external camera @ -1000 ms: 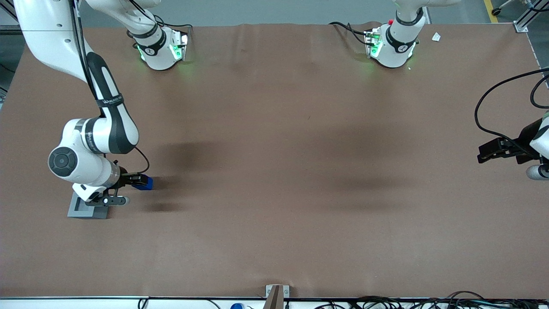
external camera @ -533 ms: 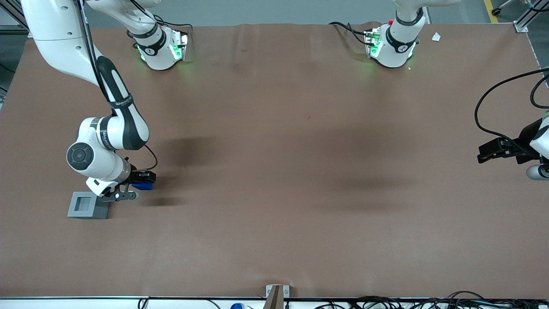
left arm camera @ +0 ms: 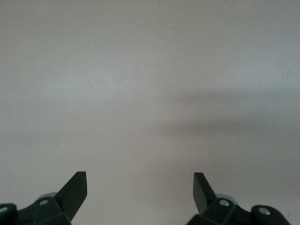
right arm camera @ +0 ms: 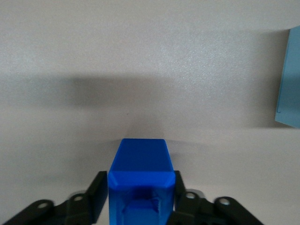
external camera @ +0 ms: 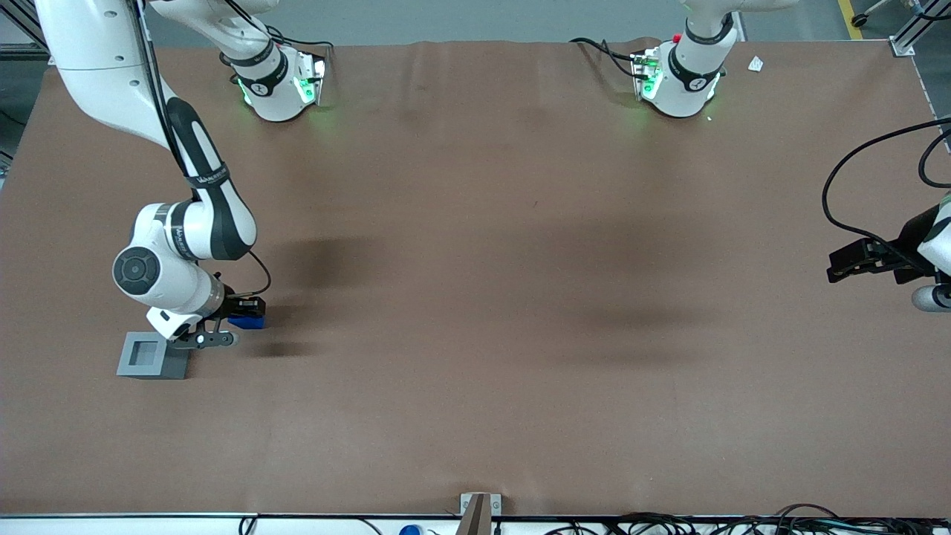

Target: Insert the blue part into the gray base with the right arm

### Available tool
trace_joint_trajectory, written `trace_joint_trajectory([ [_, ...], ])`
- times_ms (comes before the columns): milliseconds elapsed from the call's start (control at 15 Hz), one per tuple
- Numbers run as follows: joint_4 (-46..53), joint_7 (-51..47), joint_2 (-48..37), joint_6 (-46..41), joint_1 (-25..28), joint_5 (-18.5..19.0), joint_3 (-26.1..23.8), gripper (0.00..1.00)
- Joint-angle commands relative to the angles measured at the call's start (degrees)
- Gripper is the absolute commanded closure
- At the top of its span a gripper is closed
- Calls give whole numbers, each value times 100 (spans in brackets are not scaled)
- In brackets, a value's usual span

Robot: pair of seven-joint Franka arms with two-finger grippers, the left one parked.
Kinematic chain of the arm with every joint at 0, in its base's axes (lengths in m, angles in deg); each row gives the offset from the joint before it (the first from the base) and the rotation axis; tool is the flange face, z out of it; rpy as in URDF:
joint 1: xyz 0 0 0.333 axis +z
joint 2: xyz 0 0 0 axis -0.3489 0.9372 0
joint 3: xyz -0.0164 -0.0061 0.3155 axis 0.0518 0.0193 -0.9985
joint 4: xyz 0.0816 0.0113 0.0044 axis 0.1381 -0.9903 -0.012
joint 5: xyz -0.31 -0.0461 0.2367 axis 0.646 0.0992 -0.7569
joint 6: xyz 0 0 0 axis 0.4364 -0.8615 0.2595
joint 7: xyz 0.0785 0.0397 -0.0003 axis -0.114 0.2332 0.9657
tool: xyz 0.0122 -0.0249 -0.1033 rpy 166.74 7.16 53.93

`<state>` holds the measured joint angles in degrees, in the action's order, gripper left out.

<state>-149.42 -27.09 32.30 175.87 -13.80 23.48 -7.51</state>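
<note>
On the brown worktop, near its working-arm edge, the black gripper [right arm camera: 140, 199] has its fingers [right arm camera: 96, 190] clamped on the flat sides of the small, rigid, likely light bright-blue plastic block [right arm camera: 139, 173], just beside the light-gray recessed square base [external camera: 152, 355].

The gray base [right arm camera: 289, 79] (one edge only) is cut off.

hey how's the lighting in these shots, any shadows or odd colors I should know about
Front view: even light, soft dark shadow patches on the brown table, green glow at the arm bases. Right wrist view: the gripper holds the blue part, a shadow band crosses the pale-looking table, and the gray base looks bluish. Left wrist view: washed out, faint shadow streaks.
</note>
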Motion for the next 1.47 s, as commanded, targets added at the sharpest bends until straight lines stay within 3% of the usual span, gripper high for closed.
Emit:
trace_joint_trajectory([
  [0,-97,56,-118,20,-29,-79,-7,54],
  [200,-80,48,-136,20,-37,-79,-7,87],
  [333,-36,39,-136,20,-81,-79,-7,96],
  [533,60,48,-154,-41,-116,-79,-7,96],
  [867,1043,65,-127,-1331,-345,-88,-7,96],
  [1400,2160,223,-83,-2221,-565,0,2,99],
])
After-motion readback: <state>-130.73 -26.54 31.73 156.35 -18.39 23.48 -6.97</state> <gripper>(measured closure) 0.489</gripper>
